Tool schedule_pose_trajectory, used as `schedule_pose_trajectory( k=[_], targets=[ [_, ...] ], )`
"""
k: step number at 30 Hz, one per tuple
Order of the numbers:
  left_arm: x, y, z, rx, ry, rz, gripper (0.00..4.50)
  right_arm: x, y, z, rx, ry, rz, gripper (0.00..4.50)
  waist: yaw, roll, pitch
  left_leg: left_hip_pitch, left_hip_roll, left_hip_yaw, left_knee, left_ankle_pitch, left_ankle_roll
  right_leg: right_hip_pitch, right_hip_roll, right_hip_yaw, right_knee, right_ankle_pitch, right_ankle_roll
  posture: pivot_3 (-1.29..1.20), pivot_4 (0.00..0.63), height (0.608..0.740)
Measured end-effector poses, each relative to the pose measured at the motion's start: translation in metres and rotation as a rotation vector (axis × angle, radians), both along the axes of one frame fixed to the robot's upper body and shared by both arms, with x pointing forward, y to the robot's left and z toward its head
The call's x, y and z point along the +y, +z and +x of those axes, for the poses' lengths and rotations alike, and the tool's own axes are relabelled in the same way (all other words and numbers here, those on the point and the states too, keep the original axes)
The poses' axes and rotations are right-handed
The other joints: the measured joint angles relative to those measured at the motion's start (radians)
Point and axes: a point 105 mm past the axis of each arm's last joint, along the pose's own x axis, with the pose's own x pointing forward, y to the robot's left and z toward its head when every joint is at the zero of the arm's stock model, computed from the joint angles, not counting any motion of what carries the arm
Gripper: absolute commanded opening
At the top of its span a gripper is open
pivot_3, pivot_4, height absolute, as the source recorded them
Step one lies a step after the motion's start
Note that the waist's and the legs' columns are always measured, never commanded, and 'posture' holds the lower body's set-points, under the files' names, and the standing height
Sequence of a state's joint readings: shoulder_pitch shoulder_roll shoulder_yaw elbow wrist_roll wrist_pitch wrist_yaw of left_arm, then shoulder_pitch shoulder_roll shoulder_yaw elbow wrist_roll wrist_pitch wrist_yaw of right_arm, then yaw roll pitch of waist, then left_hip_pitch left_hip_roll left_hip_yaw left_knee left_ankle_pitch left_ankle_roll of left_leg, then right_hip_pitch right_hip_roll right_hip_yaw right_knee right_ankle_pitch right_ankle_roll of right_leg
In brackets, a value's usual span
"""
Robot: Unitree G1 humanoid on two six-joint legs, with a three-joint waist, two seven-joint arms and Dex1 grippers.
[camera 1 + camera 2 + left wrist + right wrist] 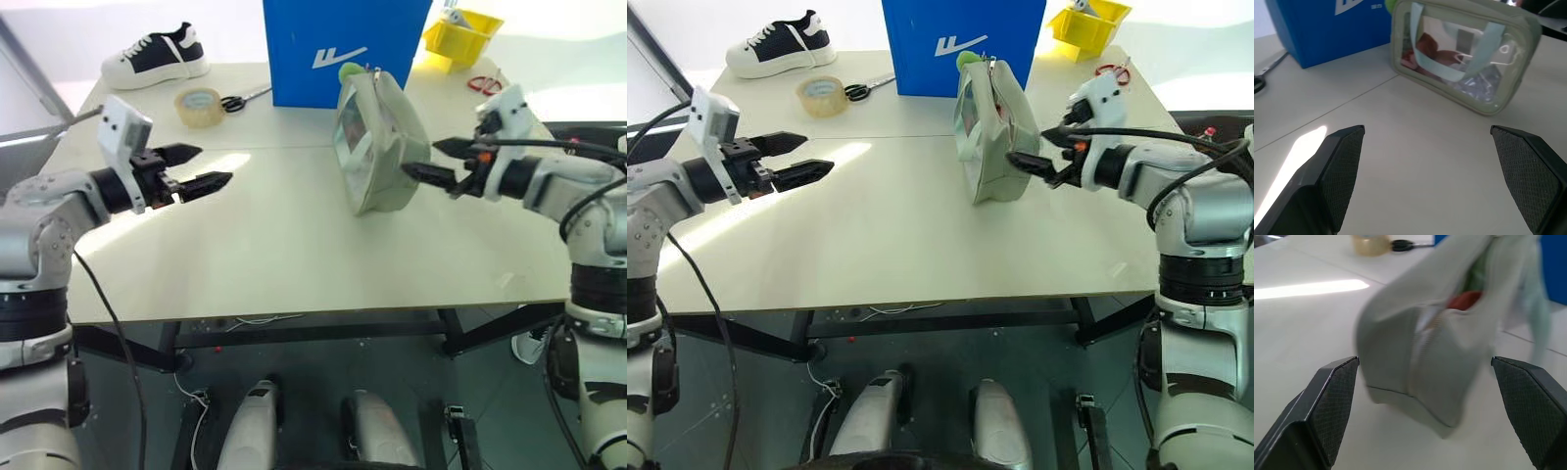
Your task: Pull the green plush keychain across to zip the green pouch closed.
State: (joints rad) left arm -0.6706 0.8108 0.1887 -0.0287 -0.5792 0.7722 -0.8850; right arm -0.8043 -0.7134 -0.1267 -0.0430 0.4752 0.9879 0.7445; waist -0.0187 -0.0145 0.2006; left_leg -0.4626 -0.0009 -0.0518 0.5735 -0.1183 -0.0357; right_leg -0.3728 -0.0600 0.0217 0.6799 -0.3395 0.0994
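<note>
On the pale wooden table (pixel 294 255), slightly toward one o'clock from its centre, the pale sage-green fabric pouch with a clear plastic window (pixel 372 147) stands on its edge, and red contents show through the gap along its top, so the zip looks unclosed. The small lime-green fuzzy plush keychain (pixel 350 71) sits at the pouch's twelve o'clock end, against the big blue box (pixel 343 44). The right gripper (pixel 431 162) hovers at the pouch's three o'clock side with fingers spread, pinching nothing. The left gripper (pixel 196 168), at nine o'clock and well apart, is likewise spread and empty. Judging by this, the pull itself remains undone: neither hand has grasped pouch or keychain.
</note>
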Motion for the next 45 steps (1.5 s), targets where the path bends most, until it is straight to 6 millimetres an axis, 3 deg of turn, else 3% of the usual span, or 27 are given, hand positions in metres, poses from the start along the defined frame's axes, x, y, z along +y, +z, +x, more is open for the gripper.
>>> schedule_pose_trajectory(
  k=[11,14,16,23,27,31,34,41,45],
  targets=[
    [0.01,0.009,0.008,-0.036,0.039,0.008,4.39,0.005,0.019,0.004,-0.061,-0.072,-0.027,4.5,0.003,0.0,0.0,-0.001,-0.001,-0.001,0.001,0.0,0.0,-0.001,-0.003,0.001,0.0,0.0,0.0,0.0,0.15,0.74],
    [0.004,0.017,0.006,-0.066,0.021,0.015,4.39,0.02,0.038,0.008,-0.141,-0.062,-0.034,4.5,-0.004,0.0,0.0,0.0,0.0,-0.001,0.0,0.0,0.0,-0.001,-0.002,0.001,0.0,0.0,0.0,0.0,0.15,0.74],
    [-0.002,0.02,0.003,-0.086,-0.001,0.028,4.39,0.032,0.041,0.012,-0.16,-0.058,-0.03,4.5,-0.003,0.0,0.0,0.0,0.0,-0.001,0.0,0.0,0.0,-0.001,-0.002,0.001,0.0,0.0,0.0,0.0,0.15,0.74],
    [-0.037,0.049,-0.016,-0.175,-0.151,0.04,4.39,0.065,0.021,0.028,-0.129,-0.073,-0.073,4.5,0.004,0.0,0.0,0.0,-0.002,0.0,0.001,0.0,0.0,0.0,-0.001,0.001,0.0,0.0,0.0,0.0,0.15,0.74],
    [-0.057,0.054,-0.027,-0.19,-0.244,0.066,4.39,0.066,0.007,0.037,-0.119,-0.114,-0.117,4.5,0.003,0.0,0.0,0.0,-0.002,0.002,0.001,0.0,0.0,0.0,-0.001,0.001,0.001,0.0,0.001,0.0,0.15,0.74],
    [-0.064,0.059,-0.031,-0.2,-0.27,0.08,4.39,0.063,-0.006,0.042,-0.108,-0.143,-0.161,4.5,0.001,0.0,0.0,0.0,-0.002,0.002,0.001,0.0,0.0,0.0,0.002,0.001,0.002,0.0,0.0,0.0,0.15,0.74],
    [-0.065,0.058,-0.032,-0.196,-0.277,0.084,4.5,0.058,-0.009,0.047,-0.114,-0.164,-0.175,3.64,-0.002,0.0,0.0,0.0,-0.001,0.002,0.001,0.0,0.0,-0.001,0.003,0.001,0.002,0.0,0.0,0.0,0.15,0.74],
    [-0.062,0.057,-0.029,-0.196,-0.258,0.088,4.5,0.059,-0.011,0.051,-0.133,-0.146,-0.174,0.12,-0.001,0.0,0.0,0.0,-0.001,0.002,0.002,0.0,0.0,0.0,0.003,0.001,0.003,0.0,0.0,0.0,0.15,0.74],
    [-0.054,0.056,-0.022,-0.183,-0.224,0.078,4.5,0.071,-0.01,0.047,-0.189,-0.008,-0.17,0.05,-0.002,0.0,0.0,0.0,-0.001,0.002,0.002,0.0,0.0,0.0,0.003,0.001,0.003,0.0,0.0,0.0,0.15,0.74]
  ],
)
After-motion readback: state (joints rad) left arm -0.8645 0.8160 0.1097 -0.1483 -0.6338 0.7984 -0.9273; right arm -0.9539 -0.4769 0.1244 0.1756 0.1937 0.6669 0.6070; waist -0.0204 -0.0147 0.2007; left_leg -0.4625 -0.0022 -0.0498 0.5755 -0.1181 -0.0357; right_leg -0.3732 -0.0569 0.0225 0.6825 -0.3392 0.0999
